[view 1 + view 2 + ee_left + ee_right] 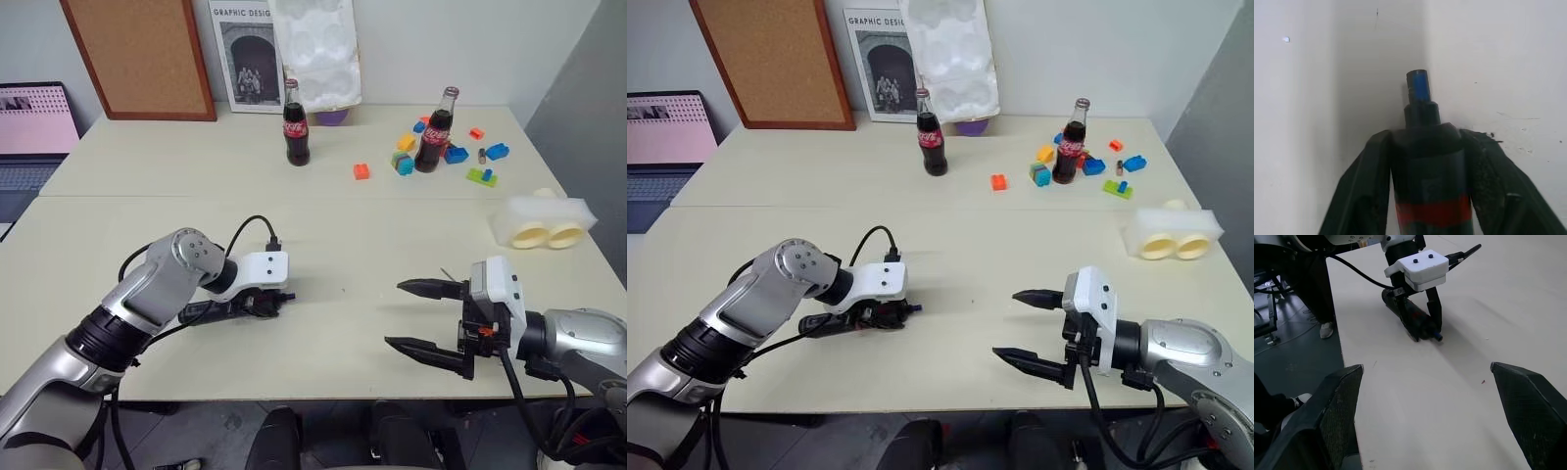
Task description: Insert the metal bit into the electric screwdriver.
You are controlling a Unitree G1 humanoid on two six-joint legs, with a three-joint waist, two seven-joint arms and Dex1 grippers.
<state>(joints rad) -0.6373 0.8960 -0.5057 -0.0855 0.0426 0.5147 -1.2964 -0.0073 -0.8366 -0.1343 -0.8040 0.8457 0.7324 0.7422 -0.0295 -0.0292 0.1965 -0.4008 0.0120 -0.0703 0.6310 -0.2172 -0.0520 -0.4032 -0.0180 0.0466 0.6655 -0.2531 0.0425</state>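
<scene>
Fingers of the left gripper [263, 302] are clenching one electric screwdriver [838, 321], hiding much of it as it is lying near the table's [323, 211] front edge. Right gripper [423, 315] is hanging released, holding nothing. Two cola bottles [296, 123] are standing toward the back edge.

Two cola bottles [296, 124] stand near the tabletop's far edge — one electric screwdriver [231, 307] lies nearer. Two white foam trays — one [545, 221] at the right edge, one [315, 51] upright at the far edge.
</scene>
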